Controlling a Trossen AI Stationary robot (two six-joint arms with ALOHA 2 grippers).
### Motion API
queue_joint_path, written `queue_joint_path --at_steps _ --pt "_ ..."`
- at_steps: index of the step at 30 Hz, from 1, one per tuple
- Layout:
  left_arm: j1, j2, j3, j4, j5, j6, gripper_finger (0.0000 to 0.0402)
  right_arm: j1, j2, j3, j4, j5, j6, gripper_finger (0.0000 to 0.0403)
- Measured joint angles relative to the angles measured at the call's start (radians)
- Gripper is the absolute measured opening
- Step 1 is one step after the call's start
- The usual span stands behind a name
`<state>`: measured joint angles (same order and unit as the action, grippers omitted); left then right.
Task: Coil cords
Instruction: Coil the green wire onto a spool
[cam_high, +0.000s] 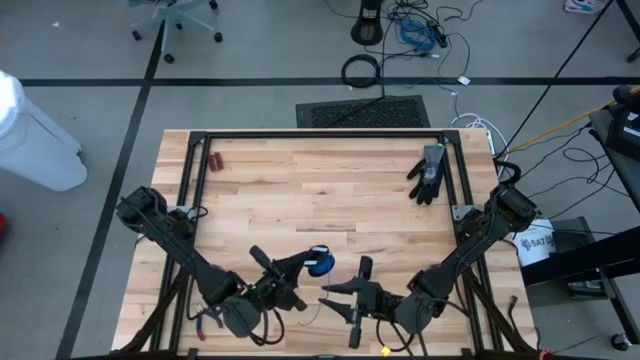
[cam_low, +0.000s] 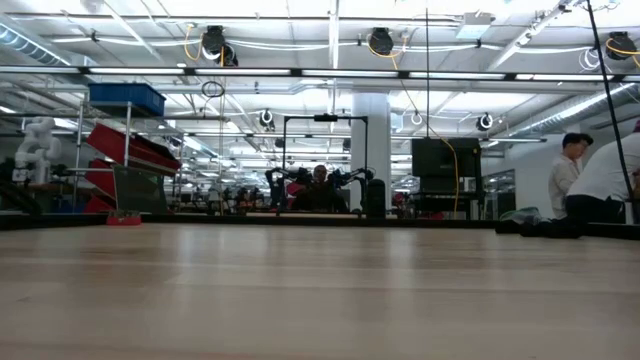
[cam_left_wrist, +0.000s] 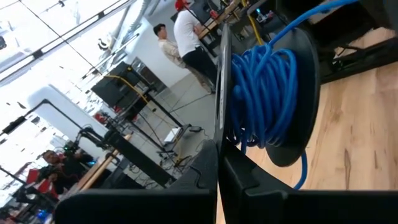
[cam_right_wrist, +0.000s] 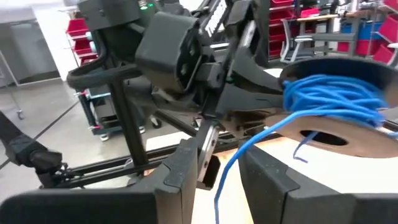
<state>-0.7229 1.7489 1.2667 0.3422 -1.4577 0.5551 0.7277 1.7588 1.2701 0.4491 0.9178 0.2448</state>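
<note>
A bright blue cord is wound on a dark spool near the table's near edge; it also shows in the right wrist view. My left gripper is shut on the spool. My right gripper is just to the right of the spool and open. A loose strand of the cord runs down from the spool between its two fingers. I cannot tell whether the strand touches them. The low view shows neither gripper. My left gripper pinches one thin flange of the spool near its rim between its two fingers. The flange stands edge-on between them, and the wound cord sits just beyond the fingertips. The spool is clear of the table.
A black glove lies at the table's far right, and a small red-handled tool at the far left. The black frame runs round the tabletop. People stand in the room beyond the table.
</note>
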Motion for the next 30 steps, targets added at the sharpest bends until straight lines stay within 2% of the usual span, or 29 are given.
queue_joint_path --at_steps 4,13,18,30 --pt "0.007 0.0 0.0 0.021 0.029 -0.019 0.0 -0.011 0.0 0.0 0.012 -0.005 -0.006 0.0103" --pt "0.028 0.0 0.0 0.056 0.19 -0.105 0.0 -0.035 0.009 -0.001 0.015 -0.003 -0.057 0.0102" --pt "0.037 0.0 0.0 0.06 0.231 -0.171 0.0 -0.027 0.008 -0.001 0.018 -0.005 -0.043 0.0102" --pt "0.036 0.0 0.0 0.128 0.226 -0.184 0.0 0.04 0.008 -0.001 -0.015 0.025 -0.023 0.0102"
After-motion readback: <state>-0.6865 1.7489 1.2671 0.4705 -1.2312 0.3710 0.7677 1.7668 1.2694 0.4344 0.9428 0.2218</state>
